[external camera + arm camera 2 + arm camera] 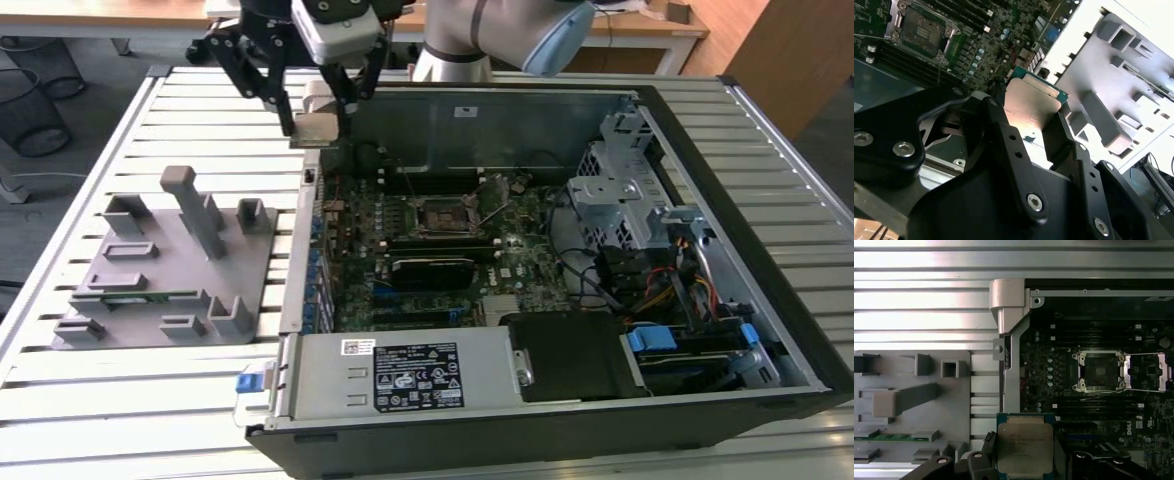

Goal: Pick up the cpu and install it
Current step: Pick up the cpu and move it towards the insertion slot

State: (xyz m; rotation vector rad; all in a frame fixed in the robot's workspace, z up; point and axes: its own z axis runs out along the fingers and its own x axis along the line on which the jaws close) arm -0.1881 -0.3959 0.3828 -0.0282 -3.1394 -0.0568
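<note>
The end effector is closed on the cpu, its dark fingers pressing two opposite edges of the chip, whose silvery metal top faces the first wrist view and whose green rim shows around it. In the exterior view the end effector holds the cpu in the air above the open computer case, over the case's side wall by its far corner on the exterior view's left, clear of everything below. Inside the case lies the green motherboard, and near the middle of the case the cpu socket stands bare, its load plate flipped open beside it. Outside the case, just beyond that same side wall, a grey fixture tray rests on the slatted metal desk, with a green memory stick lying in one of its slots.
</note>
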